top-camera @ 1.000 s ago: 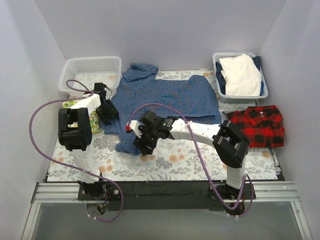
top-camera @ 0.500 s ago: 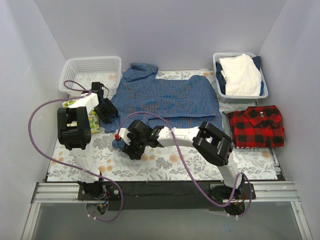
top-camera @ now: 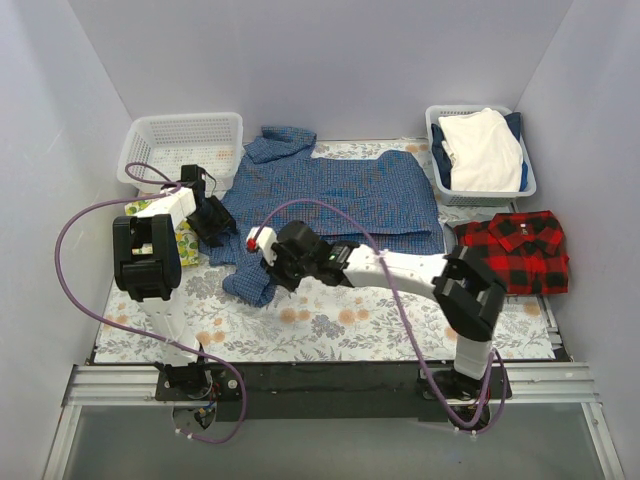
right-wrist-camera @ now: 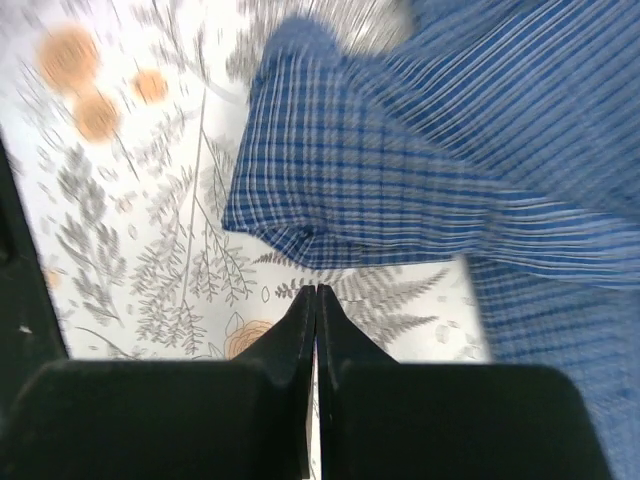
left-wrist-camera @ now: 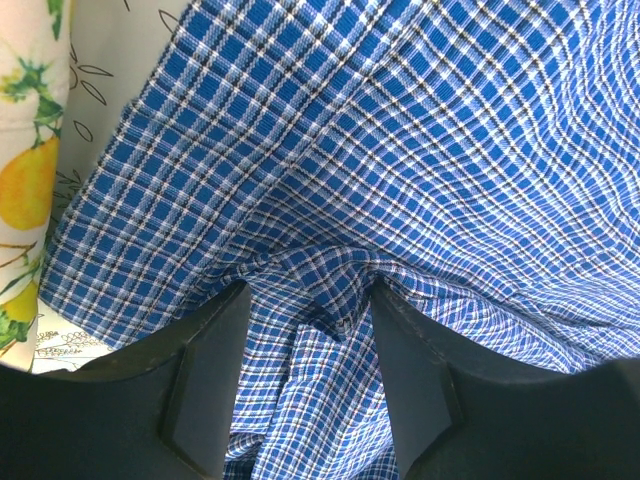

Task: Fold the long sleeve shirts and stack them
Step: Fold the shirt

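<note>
Since the blue shirt point(top-camera: 335, 195), spread across the table point(top-camera: 330, 320) at centre frame, looks light and limp, edges suit gripping best: the left claw point(left-wrist-camera: 308, 290) stands part open over a bunched fold at its left side, the right claw point(right-wrist-camera: 316, 292) closed empty beside its sleeve.

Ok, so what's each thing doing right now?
blue checked shirt: spread out, not folded
red plaid shirt: folded
left basket: empty
right basket: holds a white garment
left gripper: jaws part open over blue checked shirt
right gripper: jaws shut, empty
</note>
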Action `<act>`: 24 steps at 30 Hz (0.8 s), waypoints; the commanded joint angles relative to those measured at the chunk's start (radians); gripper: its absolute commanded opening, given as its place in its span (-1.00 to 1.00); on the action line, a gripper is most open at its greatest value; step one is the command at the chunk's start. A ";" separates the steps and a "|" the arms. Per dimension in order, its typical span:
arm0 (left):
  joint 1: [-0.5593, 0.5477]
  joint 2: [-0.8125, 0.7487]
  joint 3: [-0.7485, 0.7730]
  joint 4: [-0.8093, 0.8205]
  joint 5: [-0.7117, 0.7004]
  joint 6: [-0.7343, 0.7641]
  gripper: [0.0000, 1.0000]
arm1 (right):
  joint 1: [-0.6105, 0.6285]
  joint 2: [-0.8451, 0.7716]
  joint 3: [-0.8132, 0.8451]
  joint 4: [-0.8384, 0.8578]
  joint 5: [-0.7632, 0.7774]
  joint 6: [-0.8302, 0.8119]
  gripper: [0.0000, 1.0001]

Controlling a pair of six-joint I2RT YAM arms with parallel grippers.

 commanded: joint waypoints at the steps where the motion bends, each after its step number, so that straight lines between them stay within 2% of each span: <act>1: 0.017 -0.036 -0.023 0.014 -0.059 0.017 0.04 | -0.048 -0.176 0.003 0.065 0.003 0.057 -0.97; 4: 0.015 -0.054 -0.023 0.013 -0.058 0.019 0.06 | -0.079 -0.176 0.025 0.057 -0.065 0.043 -0.97; 6: 0.015 -0.048 -0.025 0.014 -0.063 0.019 0.07 | -0.076 -0.133 0.067 0.015 -0.098 -0.021 -0.97; 7: 0.015 -0.045 -0.023 0.016 -0.064 0.017 0.06 | -0.076 -0.112 0.084 -0.013 -0.127 -0.035 -0.92; 8: 0.015 -0.039 -0.022 0.013 -0.063 0.019 0.07 | -0.074 -0.087 0.121 -0.076 -0.142 -0.052 -0.78; 9: 0.015 -0.028 -0.019 0.013 -0.063 0.017 0.07 | -0.073 -0.046 0.127 -0.100 -0.161 -0.064 -0.53; 10: 0.015 -0.023 -0.019 0.014 -0.064 0.019 0.07 | -0.065 -0.033 0.124 -0.114 -0.173 -0.070 -0.45; 11: 0.017 -0.020 -0.019 0.016 -0.064 0.019 0.07 | -0.062 -0.024 0.094 -0.113 -0.176 -0.069 -0.25; 15: 0.017 -0.013 -0.017 0.013 -0.072 0.020 0.08 | -0.040 -0.032 0.001 -0.047 -0.221 -0.057 0.04; 19: 0.015 0.003 -0.014 0.013 -0.064 0.019 0.08 | -0.025 -0.018 -0.047 0.037 -0.236 -0.041 0.14; 24: 0.017 0.015 -0.016 0.013 -0.056 0.017 0.08 | -0.002 0.071 -0.003 0.068 -0.239 -0.043 0.16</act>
